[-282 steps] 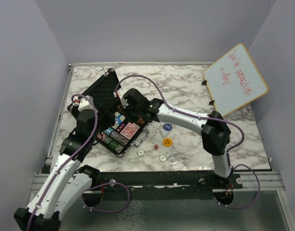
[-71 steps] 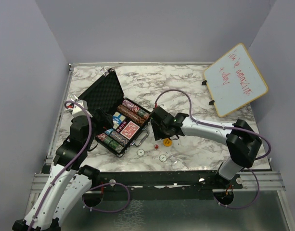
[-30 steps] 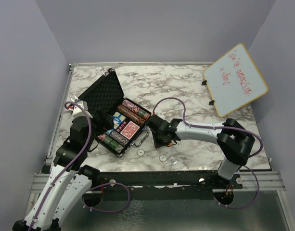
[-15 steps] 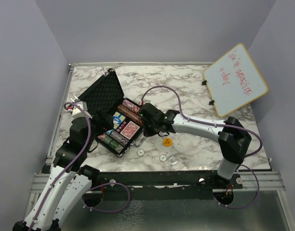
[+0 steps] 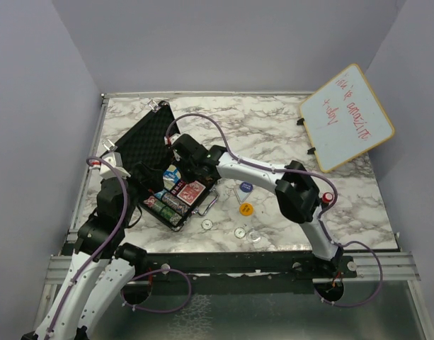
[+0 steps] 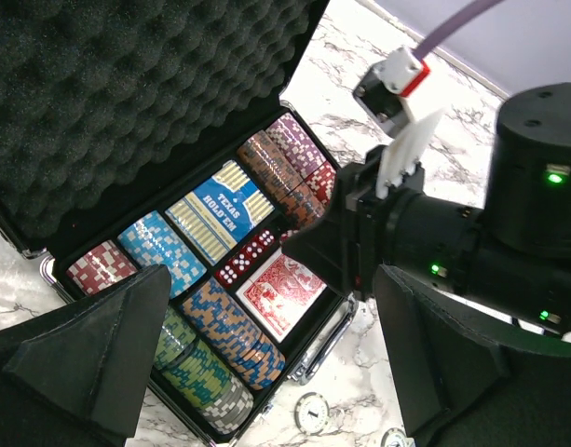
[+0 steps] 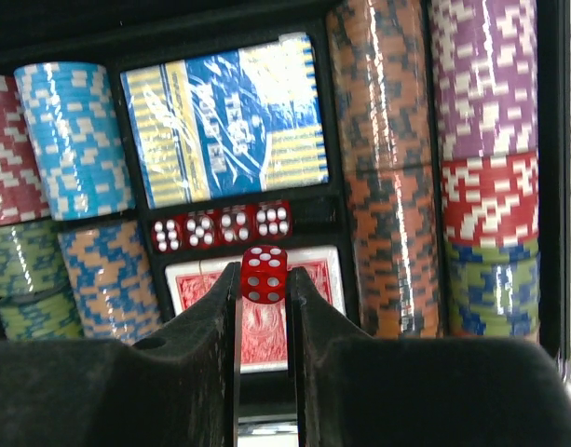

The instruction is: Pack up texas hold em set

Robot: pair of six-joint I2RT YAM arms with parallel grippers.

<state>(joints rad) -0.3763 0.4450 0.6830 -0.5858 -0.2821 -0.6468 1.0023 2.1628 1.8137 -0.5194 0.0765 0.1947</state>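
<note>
- The right gripper (image 7: 264, 282) is clenched on a red die (image 7: 264, 273). It pinches two opposite faces, so the cube hangs square with its six-pip face showing.
- It hovers over the case's slot (image 7: 306, 216), where four dice (image 7: 220, 226) lie in a row. The right end is bare, and I judge the fifth die is meant for it.
- A blue deck (image 7: 234, 116) lies beyond the row and a red deck (image 7: 324, 279) lies on the near side. "TEXAS HOLD" reads on the blue one in the left wrist view.
- Chips (image 7: 383, 168) lie on edge in rows on both sides, walled in so they cannot roll.
- The case (image 5: 149, 138) stands open on the left of the table (image 5: 273, 134). Its foam lid leans back, leaving the tray reachable from above.
- The left gripper (image 6: 271, 279) is released and spread wide with nothing in it. It hangs over the case's left end, seemingly waiting.
- Buttons (image 5: 246, 209) lie loose to the right of the case, not yet packed. Their lettering is too small to read.
- The whiteboard (image 5: 346, 117) carries red handwriting that I cannot read.
</note>
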